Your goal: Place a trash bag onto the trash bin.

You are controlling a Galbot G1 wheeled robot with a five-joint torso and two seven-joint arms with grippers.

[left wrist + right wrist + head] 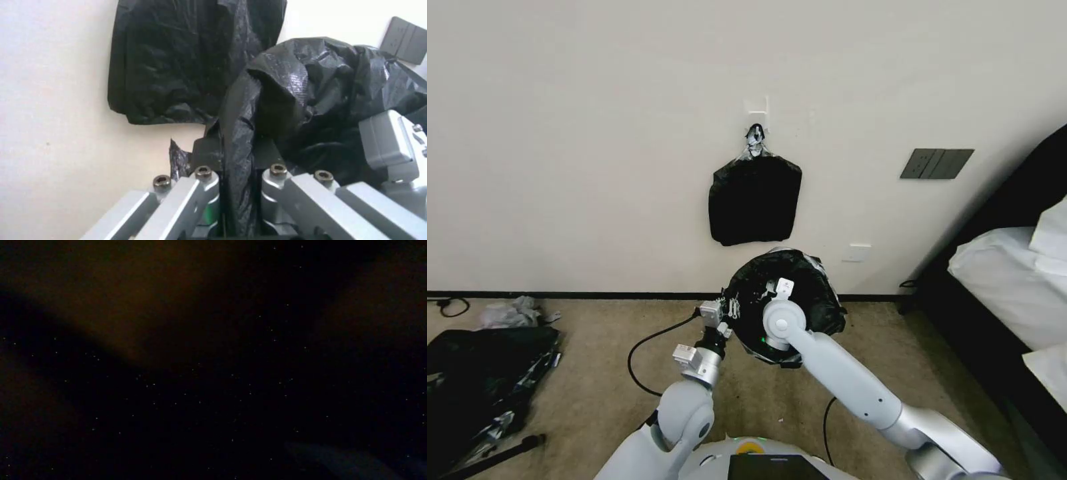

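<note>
The trash bag [822,297], glossy black and crinkled, is held open and puffed up above the carpet near the wall. My left gripper [732,311] is at the bag's left edge. In the left wrist view a fold of the trash bag [311,83] runs between the two dark fingers of my left gripper [238,160], which is shut on it. My right arm [834,370] reaches down into the bag's mouth, and its gripper is sunk in the black plastic; the right wrist view is dark. The trash bin is hidden.
A flat bundle of black bags [754,200] hangs from a wall hook just behind. A dark heap [480,380] lies on the floor at the left, a black cable [647,343] crosses the carpet, and a bed [1014,287] stands at the right.
</note>
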